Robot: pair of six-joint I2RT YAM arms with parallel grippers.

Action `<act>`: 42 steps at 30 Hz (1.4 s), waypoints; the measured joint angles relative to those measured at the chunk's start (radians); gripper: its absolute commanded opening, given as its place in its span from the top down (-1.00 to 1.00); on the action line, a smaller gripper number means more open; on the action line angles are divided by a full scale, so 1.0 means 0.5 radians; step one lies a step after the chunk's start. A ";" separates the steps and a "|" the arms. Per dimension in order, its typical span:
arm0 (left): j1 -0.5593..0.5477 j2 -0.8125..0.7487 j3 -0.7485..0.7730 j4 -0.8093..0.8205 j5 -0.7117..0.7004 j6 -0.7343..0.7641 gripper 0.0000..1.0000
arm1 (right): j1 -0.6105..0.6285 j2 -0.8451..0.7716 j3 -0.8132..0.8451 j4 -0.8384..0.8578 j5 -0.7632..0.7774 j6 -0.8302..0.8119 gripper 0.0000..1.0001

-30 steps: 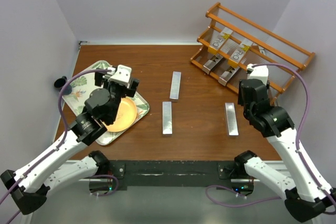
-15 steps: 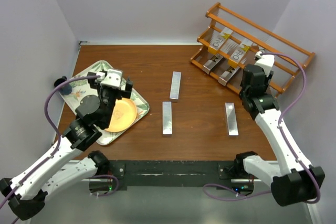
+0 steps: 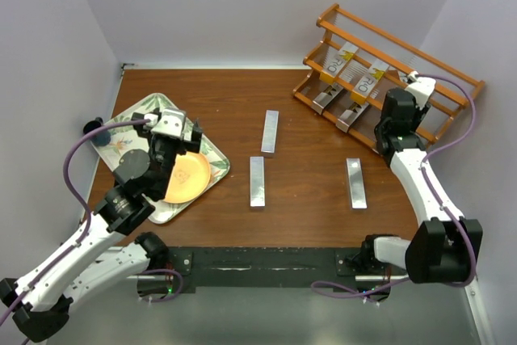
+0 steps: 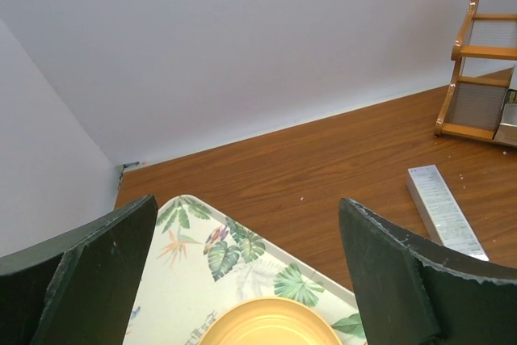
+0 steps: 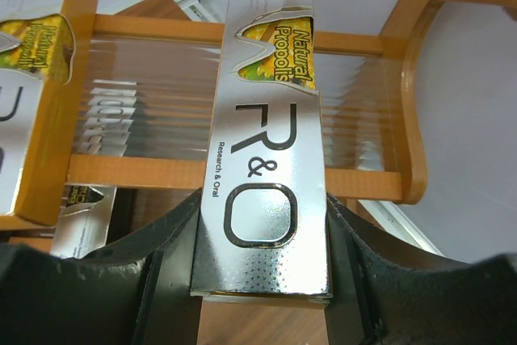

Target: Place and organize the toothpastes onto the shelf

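Placement of one box is the step in hand. The right claw (image 5: pixel 260 236) is clamped on a silver toothpaste box (image 5: pixel 262 143), which lies lengthwise against the rails of the shelf (image 5: pixel 145 171) in the upper right of the overhead view. Another box (image 5: pixel 32 119) sits on the shelf at its left.

As I judge it, the next move calls for settling the box flat on the rails, square with its neighbour, then parting the fingers and backing straight out. Room is tight there: the wooden end post (image 5: pixel 408 103) stands just right of the box, the neighbour is near on the left, and a rail crosses above.

Three more boxes (image 3: pixel 257 181) lie on the worktop (image 3: pixel 307 103) in mid-frame, two nearly end to end, the third well apart to the right. The left claw (image 4: pixel 246 272) hangs with its fingers wide apart, holding nothing, over the leafy tray (image 4: pixel 186 280) at left.
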State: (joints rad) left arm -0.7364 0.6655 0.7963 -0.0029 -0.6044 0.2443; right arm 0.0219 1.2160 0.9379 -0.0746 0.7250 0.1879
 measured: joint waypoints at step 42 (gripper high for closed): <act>0.057 0.018 -0.019 0.018 0.173 -0.051 -0.98 | -0.140 0.325 -0.009 0.284 -0.291 0.044 -0.22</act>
State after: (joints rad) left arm -0.7078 0.6743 0.7868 0.0063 -0.5179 0.2188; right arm -0.0479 1.3785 0.9333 0.0673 0.5797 0.2100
